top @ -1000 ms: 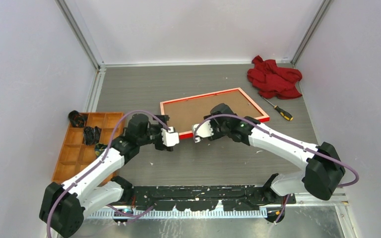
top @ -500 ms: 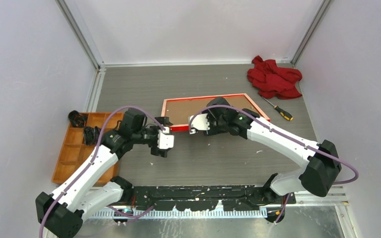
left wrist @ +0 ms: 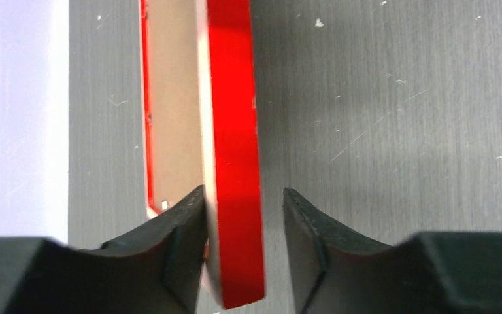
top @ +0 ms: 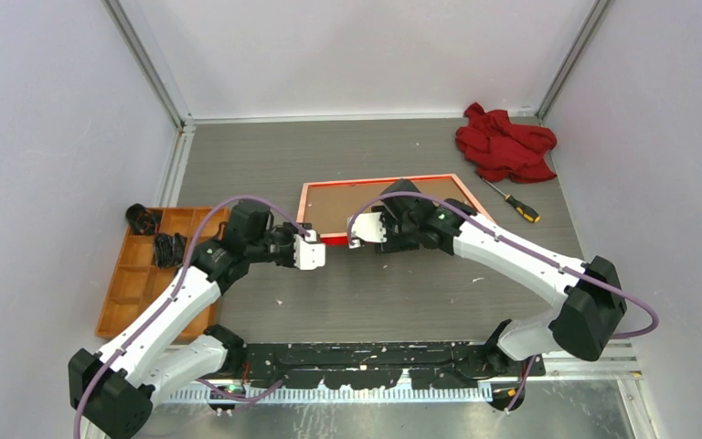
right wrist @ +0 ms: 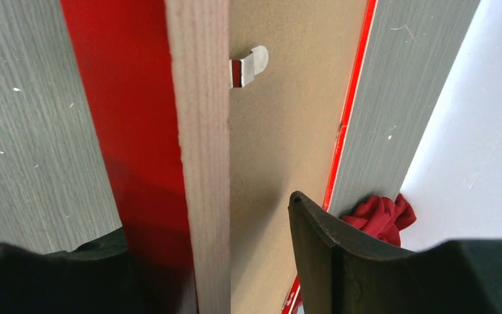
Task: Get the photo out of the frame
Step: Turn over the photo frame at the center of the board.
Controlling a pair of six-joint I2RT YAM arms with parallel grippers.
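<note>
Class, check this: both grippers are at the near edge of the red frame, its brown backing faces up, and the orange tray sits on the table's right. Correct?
No. The orange tray sits on the left of the table, as the top view shows. The rest holds.

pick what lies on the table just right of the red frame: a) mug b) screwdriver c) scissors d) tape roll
b, a screwdriver with a yellow and black handle lies beside the frame, just below the red cloth
</note>
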